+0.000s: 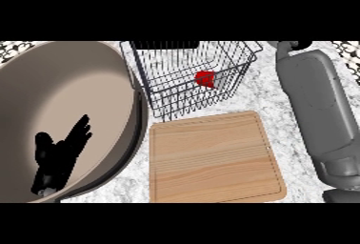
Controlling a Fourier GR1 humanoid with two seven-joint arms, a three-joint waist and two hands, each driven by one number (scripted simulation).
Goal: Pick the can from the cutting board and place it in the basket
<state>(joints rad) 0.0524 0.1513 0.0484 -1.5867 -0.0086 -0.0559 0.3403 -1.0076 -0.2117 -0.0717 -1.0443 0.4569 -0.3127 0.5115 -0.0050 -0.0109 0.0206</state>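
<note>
The red and silver can (206, 79) lies inside the black wire basket (163, 97) at the back middle of the counter. In front of the basket, the wooden cutting board (215, 157) has nothing on it. My right forearm (320, 109) runs up the right side, past the basket's right rim. Only a small black part of my right hand (304, 45) shows at the top edge, apart from the can. My left hand (62, 150) rests open at the lower left, fingers straight, over a big beige bowl.
A large beige bowl (77, 81) with a dark outer rim fills the left side and reaches close to the basket and the board's left edge. Speckled white counter (277, 102) shows between the board and my right forearm.
</note>
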